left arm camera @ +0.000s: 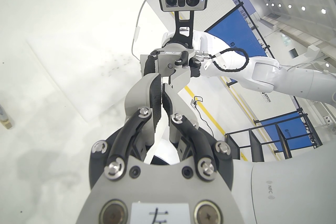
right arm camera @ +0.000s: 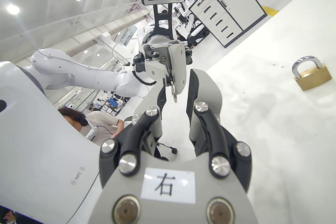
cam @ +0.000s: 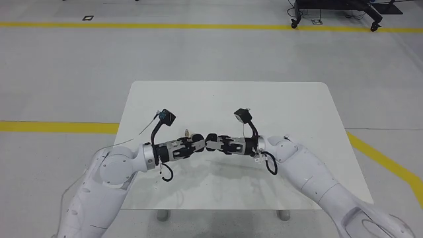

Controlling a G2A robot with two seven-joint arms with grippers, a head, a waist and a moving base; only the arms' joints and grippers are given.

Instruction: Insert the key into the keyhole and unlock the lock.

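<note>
Key hand-over above mid-desk [right arm camera: 265,135]. Left pincer [left arm camera: 161,85] is clamped on the key [right arm camera: 173,90]; right pincer [right arm camera: 179,78] stands apart, straddling it. The padlock [right arm camera: 312,73] lies shut, just far of the 2 pincers. Likely next: a firm, square regrasp before insertion.

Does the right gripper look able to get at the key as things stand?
Likely yes: the key, pinched in the left gripper, sits inside the open right gripper, with nothing in between.

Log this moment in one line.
left pincer: shut on key | right pincer: open around key | padlock: on table, apart
</note>
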